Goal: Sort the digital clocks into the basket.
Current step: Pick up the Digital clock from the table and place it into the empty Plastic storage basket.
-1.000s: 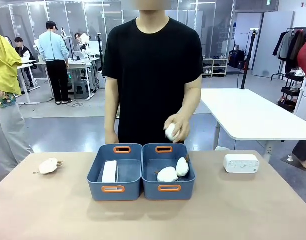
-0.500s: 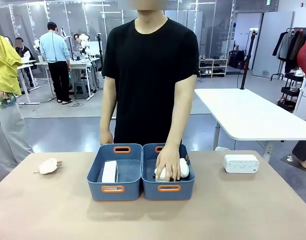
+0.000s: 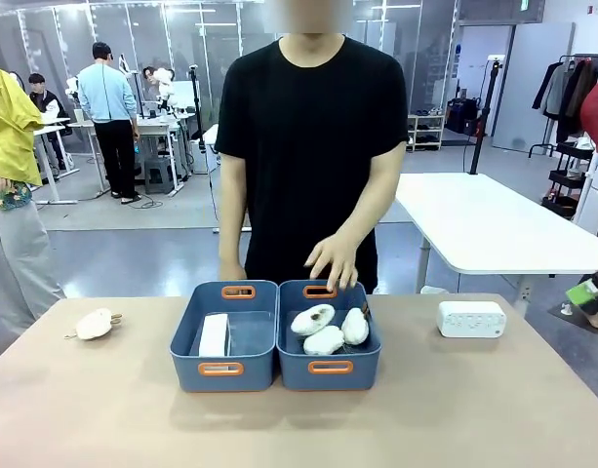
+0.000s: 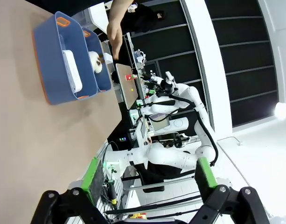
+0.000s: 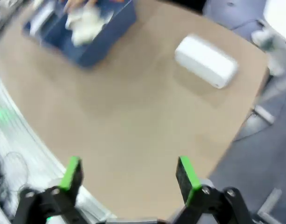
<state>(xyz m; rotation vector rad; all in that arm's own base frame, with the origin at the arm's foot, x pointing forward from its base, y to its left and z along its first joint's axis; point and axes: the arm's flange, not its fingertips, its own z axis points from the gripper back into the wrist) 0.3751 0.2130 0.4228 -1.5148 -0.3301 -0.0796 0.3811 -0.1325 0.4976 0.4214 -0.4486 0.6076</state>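
Note:
One white digital clock [image 3: 214, 334] lies inside the left blue basket [image 3: 187, 341]; the left wrist view shows that clock [image 4: 72, 70] in the basket [image 4: 47, 70] too. Another digital clock [image 3: 471, 319] rests on the table to the right, seen blurred as a digital clock [image 5: 205, 60] ahead of my right gripper [image 5: 129, 179]. That gripper is open, high over bare table, and its green-padded tip [image 3: 589, 292] shows at the front view's right edge. My left gripper [image 4: 147, 186] is open, far from the basket, holding nothing.
The twin blue bin [image 3: 330, 375] on the right holds three white plush toys [image 3: 325, 331]. The person's hand [image 3: 333, 261] hovers over its far rim. A further plush toy [image 3: 94, 323] lies on the table at far left.
The person put the plush toy into the right bin and lifted the hand back above its rim. My right gripper has come into the front view at the right edge.

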